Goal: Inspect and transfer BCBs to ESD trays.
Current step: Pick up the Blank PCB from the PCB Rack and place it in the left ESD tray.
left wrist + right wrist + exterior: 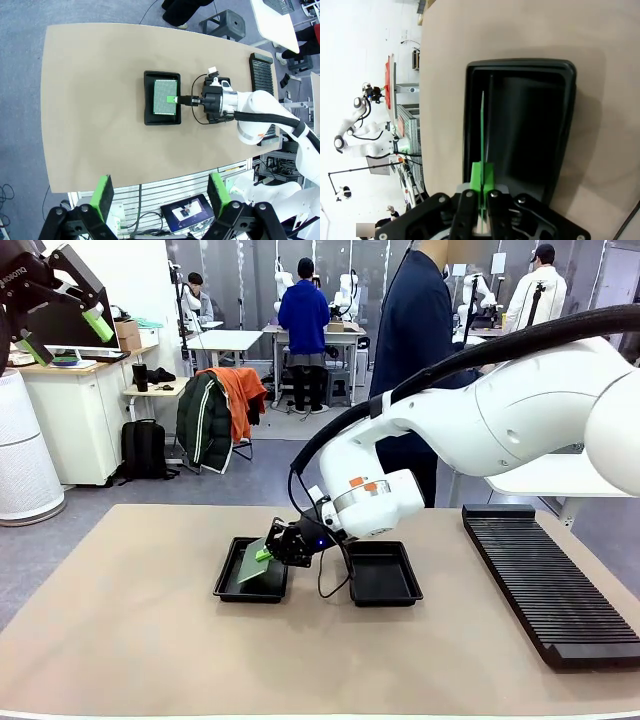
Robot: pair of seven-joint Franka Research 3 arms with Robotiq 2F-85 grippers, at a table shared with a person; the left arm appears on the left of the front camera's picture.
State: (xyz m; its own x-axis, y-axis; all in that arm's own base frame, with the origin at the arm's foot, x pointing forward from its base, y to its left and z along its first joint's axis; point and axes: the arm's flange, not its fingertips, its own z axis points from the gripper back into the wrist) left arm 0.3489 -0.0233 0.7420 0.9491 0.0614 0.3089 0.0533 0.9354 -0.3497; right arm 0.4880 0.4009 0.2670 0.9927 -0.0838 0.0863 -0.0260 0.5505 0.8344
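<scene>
Right gripper (268, 552) clamped on one edge of a BCB (252, 565), board tilted within left ESD tray (225, 587) rims, second ESD tray (382, 580) just beside, left gripper (66, 336) spread wide, raised high, bare table (130, 640) around.

The counter (130, 640) is free along its left and near edges. At centre, one ESD tray (225, 588), a second ESD tray (385, 598) and the right arm (480, 420), its hand (264, 554) clamping a BCB (250, 564), obstruct passage. A ribbed rack (550, 580) occupies the right edge.
</scene>
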